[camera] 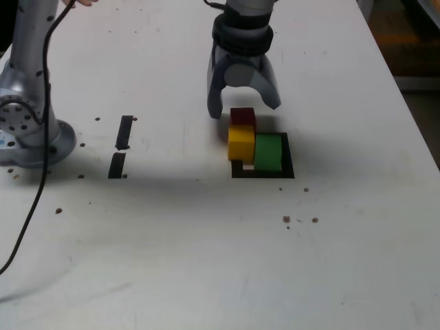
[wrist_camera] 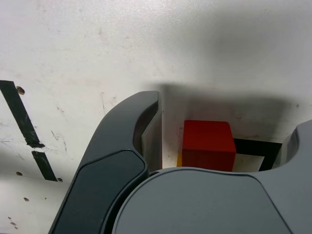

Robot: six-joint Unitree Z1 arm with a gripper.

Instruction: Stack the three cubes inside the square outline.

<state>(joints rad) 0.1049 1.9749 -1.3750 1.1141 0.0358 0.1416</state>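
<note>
The red cube (camera: 243, 116) sits on the table behind the yellow cube (camera: 240, 143), and the wrist view shows the red cube (wrist_camera: 207, 144) with a thin sliver of the yellow cube (wrist_camera: 179, 159) beside it. The green cube (camera: 268, 152) rests on the table against the yellow one, on the exterior view's right. The yellow and green cubes stand inside the square outline (camera: 288, 157), whose black edge (wrist_camera: 254, 146) shows beside the red cube. My gripper (camera: 244, 106) hangs open over the red cube, its fingers (wrist_camera: 146, 129) on either side with a gap to it.
Two short black strips (camera: 124, 132) (camera: 117, 166) lie on the white table to the exterior view's left. The arm's grey base (camera: 27, 130) and a black cable (camera: 38, 185) stand further left. Small dark specks (camera: 287, 219) dot the table in front of the outline.
</note>
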